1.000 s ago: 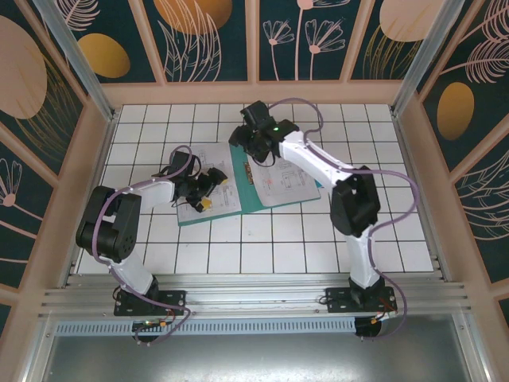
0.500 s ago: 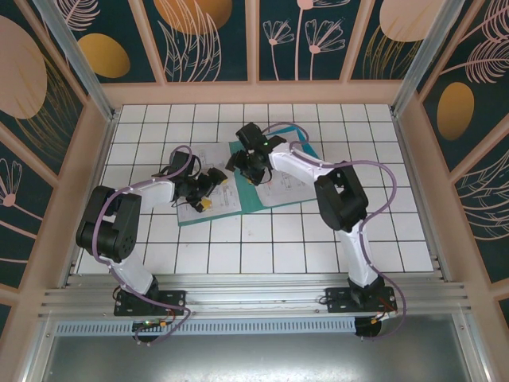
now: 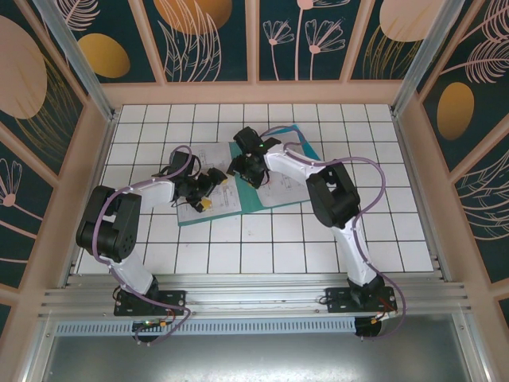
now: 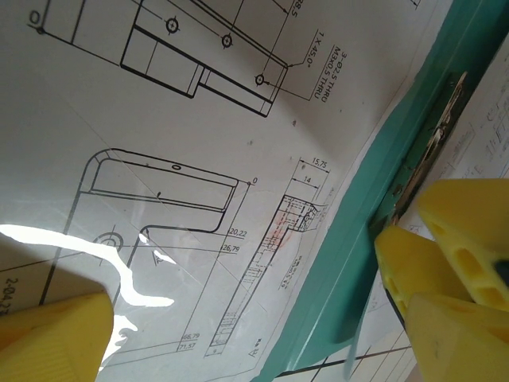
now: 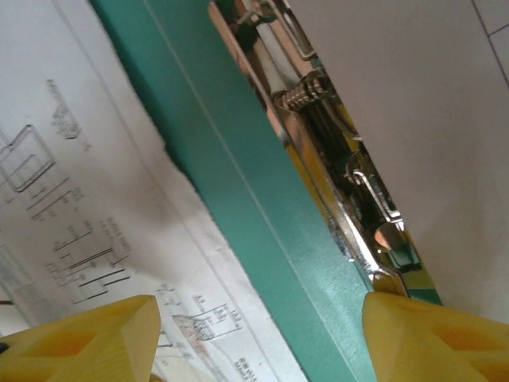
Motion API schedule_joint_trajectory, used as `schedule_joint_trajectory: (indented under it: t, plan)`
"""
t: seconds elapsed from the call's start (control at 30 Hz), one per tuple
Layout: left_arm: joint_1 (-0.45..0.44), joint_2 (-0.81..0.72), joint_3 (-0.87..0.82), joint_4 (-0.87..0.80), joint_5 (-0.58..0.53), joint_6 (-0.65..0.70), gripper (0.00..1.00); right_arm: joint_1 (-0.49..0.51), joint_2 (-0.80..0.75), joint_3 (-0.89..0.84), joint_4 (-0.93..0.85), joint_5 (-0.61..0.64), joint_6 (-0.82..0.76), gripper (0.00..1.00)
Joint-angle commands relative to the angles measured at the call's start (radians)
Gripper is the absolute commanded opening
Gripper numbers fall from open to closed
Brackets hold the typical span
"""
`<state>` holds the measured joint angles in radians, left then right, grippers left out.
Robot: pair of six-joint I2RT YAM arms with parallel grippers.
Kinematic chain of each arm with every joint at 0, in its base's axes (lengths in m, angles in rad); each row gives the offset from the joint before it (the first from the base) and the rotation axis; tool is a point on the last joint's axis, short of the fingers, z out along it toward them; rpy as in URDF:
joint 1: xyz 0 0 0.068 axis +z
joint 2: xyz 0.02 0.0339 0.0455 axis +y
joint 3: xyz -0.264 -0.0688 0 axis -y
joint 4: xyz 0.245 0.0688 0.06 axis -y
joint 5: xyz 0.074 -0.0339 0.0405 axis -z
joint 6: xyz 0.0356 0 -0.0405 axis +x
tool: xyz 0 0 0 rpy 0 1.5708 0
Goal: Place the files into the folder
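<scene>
1. At the near edge of the table (image 3: 262, 247), my 2 arm bases are sitting side by side.

2. I am reaching my left gripper (image 3: 213, 192) out over the left half of the folder (image 3: 253, 200). Its jaws are standing wide apart and are holding nothing. In the left wrist view it is hovering close above a white sheet printed with black part drawings and dimensions, and glare is washing out a patch of that sheet.

3. The folder is lying open and flat on the white tiles at mid-table. The files (image 3: 282, 185) are lying on it: white printed sheets are covering both halves, with teal showing along the near edge, down the middle and at the far right corner.

4. I am bending my right arm toward the left and holding my right gripper (image 3: 246, 167) over the folder's spine, just beyond the left gripper. Its jaws are also standing apart and are holding nothing. In the right wrist view they are straddling the teal spine strip and the metal clip (image 5: 342, 159) lying along it, with a printed sheet on 1 side and a plain white surface on the other. Whether the jaw tips are touching the paper, I cannot tell.

5. Beyond the folder, bare tiles are running to the far wall panels (image 3: 215, 40), which are carrying a leaf and flower pattern.
</scene>
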<state>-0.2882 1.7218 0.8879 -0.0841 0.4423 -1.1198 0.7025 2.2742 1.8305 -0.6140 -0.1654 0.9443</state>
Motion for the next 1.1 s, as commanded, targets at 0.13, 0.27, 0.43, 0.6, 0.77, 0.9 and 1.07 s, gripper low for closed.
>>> schedule_joint_trajectory:
  t: [0.13,0.27,0.43,0.6,0.77,0.9,1.07]
  plan:
    - [0.001,0.034,-0.02,-0.035,-0.013,0.01,0.95,0.002,0.064,0.037,-0.136,0.159,-0.039,0.7]
    - [0.001,0.032,-0.033,-0.039,-0.018,0.011,0.95,0.001,0.094,0.044,-0.17,0.203,-0.05,0.69]
    - [0.0,0.035,-0.062,-0.037,-0.024,0.002,0.95,0.002,0.144,0.066,-0.219,0.242,-0.056,0.69]
    - [0.003,0.03,-0.086,-0.04,-0.034,-0.01,0.95,-0.004,0.172,0.044,-0.236,0.288,-0.04,0.69]
    - [0.007,0.022,-0.097,-0.04,-0.036,-0.012,0.95,-0.019,0.17,0.02,-0.228,0.305,-0.029,0.69]
    - [0.011,0.013,-0.101,-0.044,-0.039,-0.009,0.95,-0.019,0.135,0.049,-0.232,0.339,-0.039,0.69]
    - [0.012,0.013,-0.101,-0.044,-0.038,-0.008,0.95,0.001,0.097,0.132,-0.247,0.346,-0.056,0.69]
